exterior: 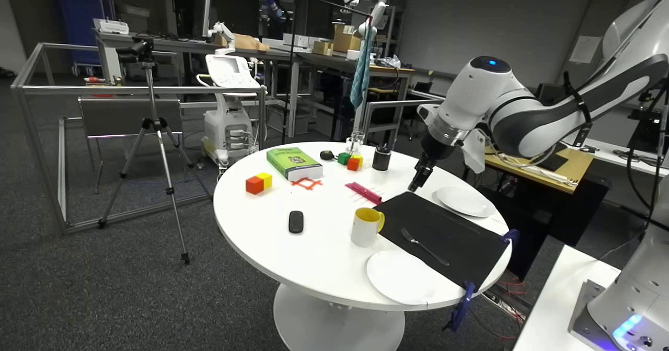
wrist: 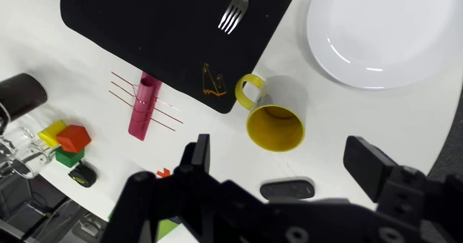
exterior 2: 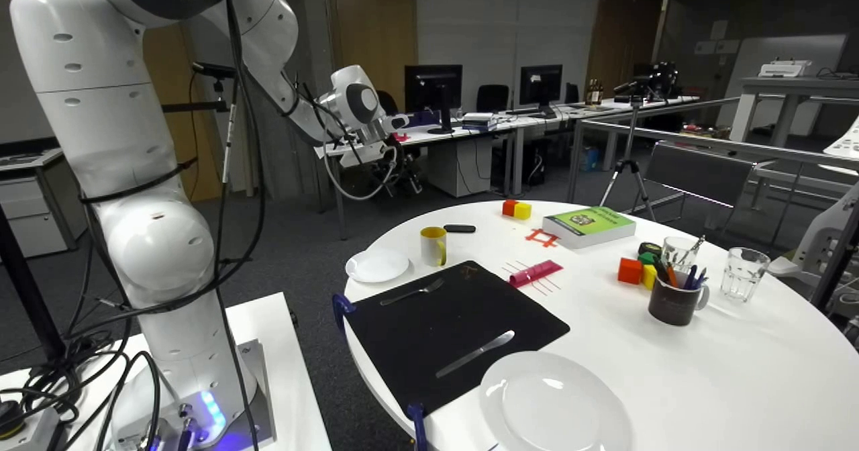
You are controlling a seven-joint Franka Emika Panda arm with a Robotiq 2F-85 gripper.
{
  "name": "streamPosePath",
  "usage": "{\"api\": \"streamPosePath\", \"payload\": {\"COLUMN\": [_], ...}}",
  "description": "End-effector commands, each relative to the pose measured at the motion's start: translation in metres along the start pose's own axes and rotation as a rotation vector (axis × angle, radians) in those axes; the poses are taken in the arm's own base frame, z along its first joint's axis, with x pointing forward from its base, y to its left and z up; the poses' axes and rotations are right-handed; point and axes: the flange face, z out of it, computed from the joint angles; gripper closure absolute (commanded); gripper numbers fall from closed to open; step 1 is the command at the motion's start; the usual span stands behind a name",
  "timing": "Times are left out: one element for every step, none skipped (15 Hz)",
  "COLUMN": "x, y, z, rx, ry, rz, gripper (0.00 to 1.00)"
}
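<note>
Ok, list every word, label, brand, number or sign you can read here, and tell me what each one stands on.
No text can be read in any view; these come closest:
Green book: lettering on the cover, too small and blurred to read.
Tape measure: yellow marking, too small to read.
Black mat: orange marks, no readable word among them.
Sheet on the wall: any print is too faint to read.

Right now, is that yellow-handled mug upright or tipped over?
Upright: in both exterior views, the mug stands on the white table with its mouth facing up.
</note>
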Motion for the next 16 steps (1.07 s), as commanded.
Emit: {"api": "streamPosePath", "payload": {"x": [-0.017,-0.02,-0.023,-0.026,-0.03,-0.034,-0.039,-0.043,-0.048,-0.052,-0.057,-0.059,-0.063,-0.066,-0.068,-0.071], "y": [0.047,0.06,0.07,0.083,0.096,0.108,0.119,0.13,0.14,0.149,0.158,0.166,0.173,0.179,0.184,0.189], "z": [-0.007,-0.005,-0.004,0.0,0.004,0.008,0.014,0.018,0.022,0.025,0.028,0.03,0.032,0.033,0.034,0.036], "rx": [0.024,0.03,0.034,0.04,0.047,0.054,0.061,0.067,0.073,0.078,0.083,0.086,0.091,0.094,0.098,0.102], "ry": [0.034,0.035,0.035,0.031,0.027,0.024,0.018,0.014,0.01,0.007,0.007,0.003,0.001,-0.002,-0.004,-0.006], "rz": [0.098,0.128,0.154,0.18,0.206,0.232,0.255,0.276,0.295,0.312,0.327,0.341,0.353,0.364,0.374,0.383], "gripper": [0.0,0.0,0.0,0.0,0.0,0.0,0.0,0.0,0.0,0.0,0.0,0.0,0.0,0.0,0.0,0.0]}}
